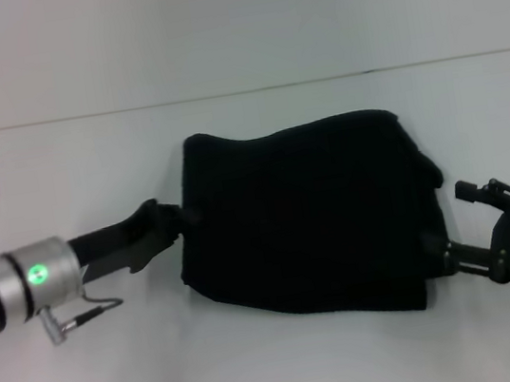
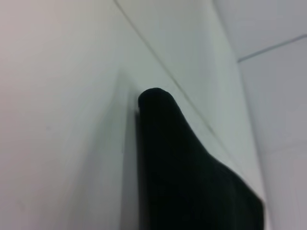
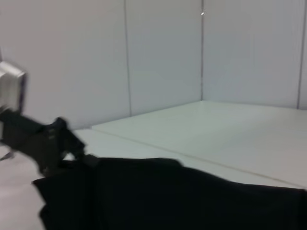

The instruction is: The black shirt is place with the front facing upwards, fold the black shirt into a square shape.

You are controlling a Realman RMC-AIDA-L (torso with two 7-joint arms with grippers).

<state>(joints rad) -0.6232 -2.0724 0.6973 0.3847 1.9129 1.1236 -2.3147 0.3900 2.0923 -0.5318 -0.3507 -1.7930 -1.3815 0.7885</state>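
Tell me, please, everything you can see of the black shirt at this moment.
The black shirt lies on the white table, already folded into a thick, roughly rectangular stack of soft, plain black fabric; no lettering or label shows. Its edges are rounded and a little uneven, with a bulge of cloth on the robot's right side. The left gripper meets its left edge and the right gripper its near right corner; whether the left one grips the cloth cannot be told, but the right one is open.
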